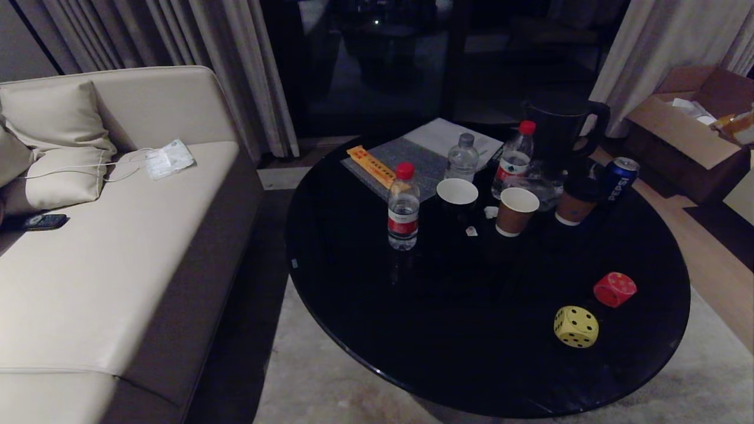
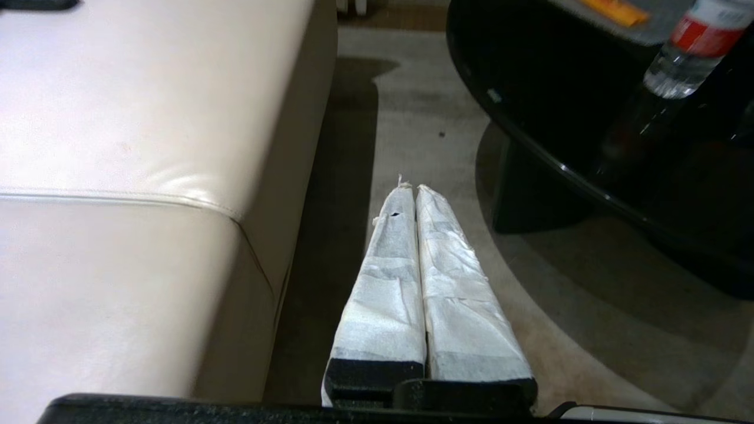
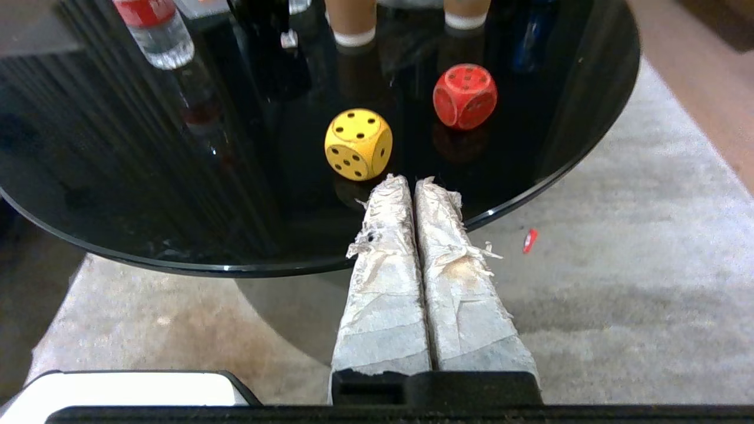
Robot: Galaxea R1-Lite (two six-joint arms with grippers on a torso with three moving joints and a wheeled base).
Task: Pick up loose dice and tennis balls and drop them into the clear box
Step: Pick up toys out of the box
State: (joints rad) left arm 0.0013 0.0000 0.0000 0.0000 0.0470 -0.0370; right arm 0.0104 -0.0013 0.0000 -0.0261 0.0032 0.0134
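Eyeing yellow die (image 3: 358, 143) beside red die (image 3: 465, 96); rigid, smooth, probably light, so grip flat opposite faces; both grippers pressed together, empty.

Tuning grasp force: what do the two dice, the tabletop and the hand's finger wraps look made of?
Yellow die and red die: matte, painted-looking, likely wood or dense foam; no gloss, and the red one's edges look worn. Round table: glossy black, probably glass or lacquer; it mirrors bottles and cups. Right hand fingers: wrapped in frayed whitish tape or cloth, edges tattered.
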